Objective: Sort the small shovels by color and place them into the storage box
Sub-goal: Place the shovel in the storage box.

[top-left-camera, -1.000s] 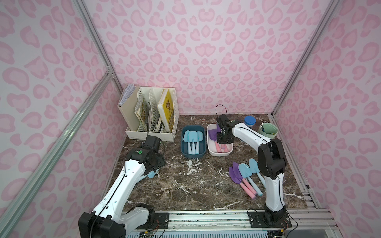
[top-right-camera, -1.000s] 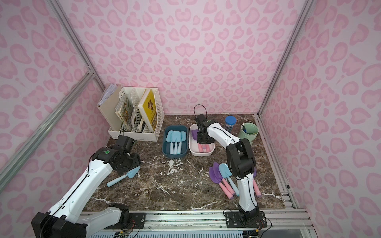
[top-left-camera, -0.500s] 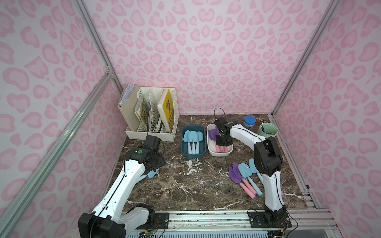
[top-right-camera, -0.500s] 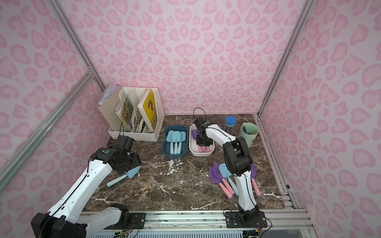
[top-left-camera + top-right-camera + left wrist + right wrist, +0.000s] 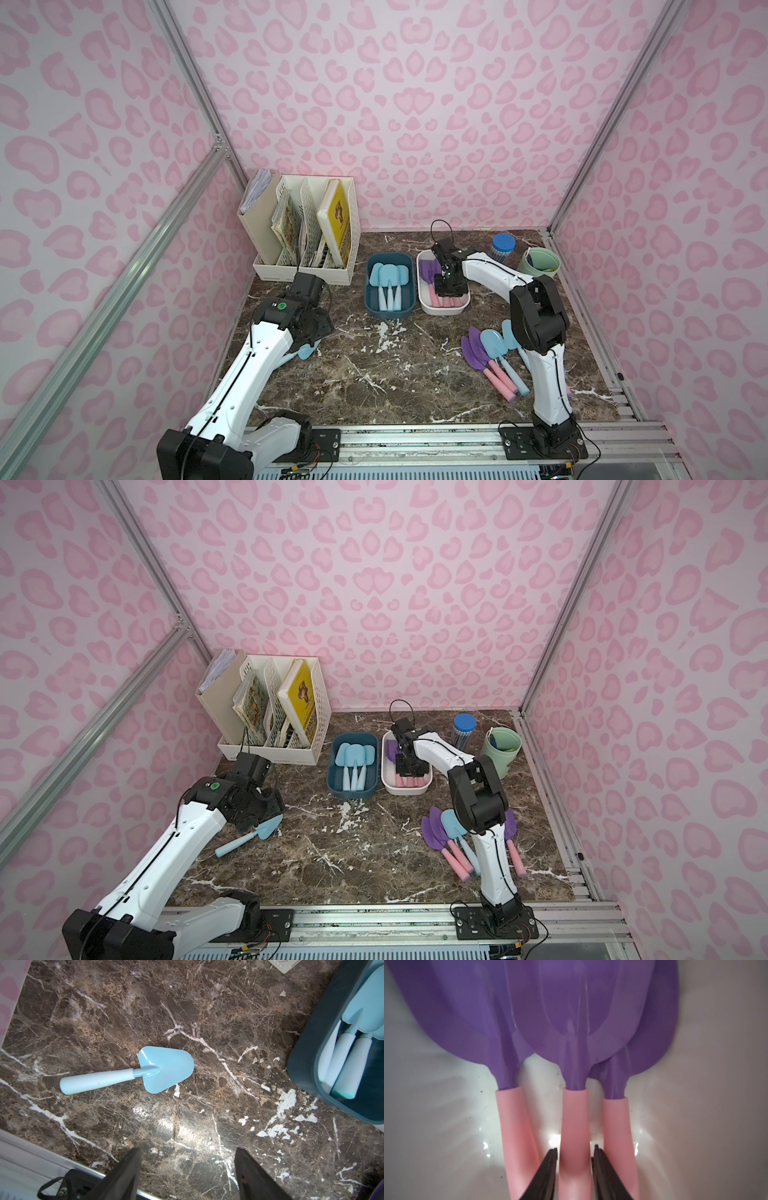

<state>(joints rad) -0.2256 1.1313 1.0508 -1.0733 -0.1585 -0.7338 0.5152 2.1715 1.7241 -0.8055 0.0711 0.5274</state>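
Three light blue small shovels (image 5: 388, 274) lie in the dark blue storage box (image 5: 390, 316). Three purple-and-pink ones (image 5: 427, 270) lie in the white storage box (image 5: 442, 311). My right gripper (image 5: 574, 1147) reaches down into the white box, slightly open. Its fingers stand just off each side of the middle shovel's pink handle (image 5: 574, 1118). One light blue shovel (image 5: 166, 1070) lies alone on the marble, in front of my left gripper (image 5: 187, 1150), which is open and empty above the table. Several mixed shovels (image 5: 490, 349) lie piled by the right arm's base.
A cream file rack (image 5: 307, 232) with books stands at the back left. A clear blue-capped tube (image 5: 503, 245) and a green cup (image 5: 540, 262) stand at the back right. Pink walls close in three sides; a metal rail runs along the front.
The right gripper has sunk a little deeper into the white box with the purple shovel, and its jaws have parted slightly from the handle. The left arm has not moved.
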